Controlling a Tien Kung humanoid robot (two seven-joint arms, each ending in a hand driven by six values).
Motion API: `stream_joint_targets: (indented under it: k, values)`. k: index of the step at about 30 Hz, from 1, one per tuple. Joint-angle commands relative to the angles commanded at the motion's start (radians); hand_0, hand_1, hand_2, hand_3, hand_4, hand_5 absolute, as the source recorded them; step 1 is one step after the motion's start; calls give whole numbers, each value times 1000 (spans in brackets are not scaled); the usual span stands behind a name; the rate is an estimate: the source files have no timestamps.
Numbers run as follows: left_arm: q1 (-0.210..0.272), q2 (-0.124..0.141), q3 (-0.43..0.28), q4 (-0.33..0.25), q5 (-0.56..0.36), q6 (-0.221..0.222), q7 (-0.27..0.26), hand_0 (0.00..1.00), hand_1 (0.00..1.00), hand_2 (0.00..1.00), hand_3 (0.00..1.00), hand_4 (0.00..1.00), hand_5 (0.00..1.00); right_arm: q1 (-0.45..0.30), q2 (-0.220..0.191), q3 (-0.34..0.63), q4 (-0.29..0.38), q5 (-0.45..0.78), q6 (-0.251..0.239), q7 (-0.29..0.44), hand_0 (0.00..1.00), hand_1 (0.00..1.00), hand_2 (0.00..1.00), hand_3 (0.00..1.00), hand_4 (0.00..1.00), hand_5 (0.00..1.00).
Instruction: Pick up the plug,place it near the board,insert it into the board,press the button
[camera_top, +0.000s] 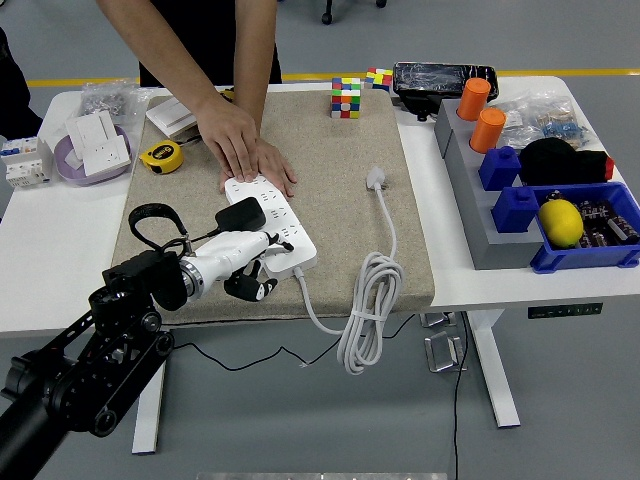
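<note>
The white power strip board (285, 232) lies on the tan mat (330, 150), left of centre. A person's hands (245, 150) press flat on its far end. The white plug (376, 180) rests loose on the mat to the right of the board, and its cable (372, 290) coils over the table's near edge. My left hand (252, 262), white with black fingertips, hovers at the board's near end. A finger reaches out over the board and the thumb is low on the near side, and it holds nothing. My right arm is out of view.
A Rubik's cube (346, 97) stands at the mat's far edge. A yellow tape measure (160, 155) and a purple bowl with a socket (95, 150) lie at the left. Orange cups (473, 98), blue blocks and a blue bin with a lemon (562, 222) fill the right side.
</note>
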Motion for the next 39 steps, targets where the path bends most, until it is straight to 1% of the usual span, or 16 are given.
stream_joint_targets:
  k: [10, 15, 19, 24, 27, 31, 32, 33, 35, 38, 39]
  values:
    - [3, 0, 7, 14, 0, -2, -1, 165, 28, 146, 824, 579, 2, 0, -1, -2, 1, 0, 0, 0, 859, 859, 828, 830, 998, 998]
    - [7, 6, 23, 22, 0, -19, 1, 165, 28, 146, 824, 579, 2, -3, -1, -5, 0, 2, 0, 0, 859, 859, 828, 830, 998, 998]
    - [11, 4, 27, 25, 0, -26, 1, 166, 28, 145, 813, 586, 2, -5, -1, -5, 0, 2, 0, 0, 859, 859, 829, 830, 998, 998]
    - [12, 5, 20, 17, 0, -6, -4, 166, 28, 145, 807, 587, 2, -4, 0, -6, 0, 1, -1, 0, 859, 859, 829, 830, 998, 998]
    - [18, 6, 6, -15, 0, 5, -6, 166, 28, 145, 807, 587, 2, -4, 0, -4, 1, 1, -1, 0, 859, 859, 829, 830, 998, 998]
    - [31, 3, -22, -78, 0, 35, -13, 167, 28, 145, 801, 589, 2, -4, 0, -3, 1, 1, -2, 0, 859, 859, 830, 830, 998, 998]
    - [36, 1, -31, -97, 0, 50, -17, 167, 28, 145, 801, 589, 2, -4, 0, -2, 1, 0, -2, 0, 859, 859, 830, 830, 998, 998]
    - [41, -1, -41, -120, 0, 72, -23, 167, 28, 145, 801, 589, 2, -3, 0, -1, 1, 0, -2, 0, 859, 859, 830, 830, 998, 998]
    - [50, -2, -55, -151, 0, 103, -31, 172, 35, 148, 787, 586, 2, -3, 1, 1, 1, -2, -2, 0, 859, 859, 830, 831, 998, 998]
    - [68, -5, -78, -207, 0, 183, -53, 172, 35, 148, 787, 586, 2, -3, 1, 4, 1, -3, -1, 0, 859, 859, 830, 831, 998, 998]
    - [77, -8, -88, -225, 0, 216, -66, 172, 35, 148, 787, 586, 2, -3, 2, 5, 1, -3, -1, 0, 859, 859, 830, 831, 998, 998]
